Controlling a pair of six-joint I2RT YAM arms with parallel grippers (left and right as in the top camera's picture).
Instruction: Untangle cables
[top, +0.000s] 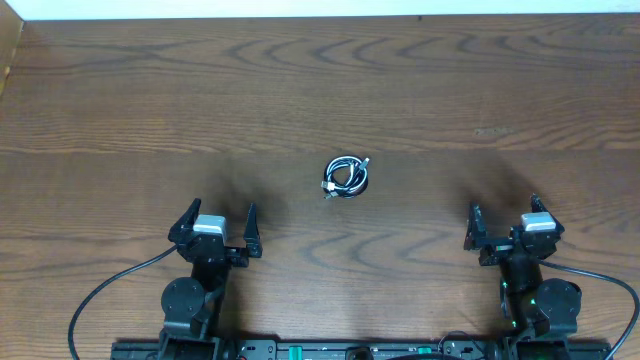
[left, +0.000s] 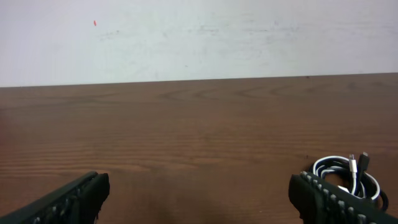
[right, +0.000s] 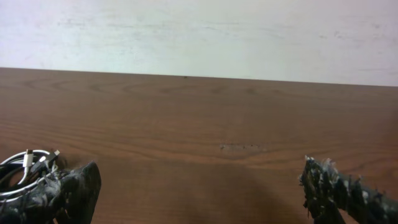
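Your cables (top: 346, 176) sit as one small coiled bundle, black & white cords wound together, near center of the overhead frame, on the bare brown bench (top: 320, 80). Plug ends poke out at the bundle's upper right and lower left.

Left pincer (top: 223, 208) is at lower left of that frame, released, fingers spread wide w/ nothing btwn them. Right pincer (top: 505, 207) is at lower right, also released and holding nothing. Both are well apart from the bundle, which lies btwn them and a bit higher in frame.

In the left wrist view the bundle shows at lower right, partly behind the right-hand finger (left: 329, 202); you can see white loops and two plugs sticking up. In the right wrist view it's at lower left, partly hidden by the left-hand finger (right: 71, 186). A pale wall (left: 199, 37) runs behind the bench's far edge.
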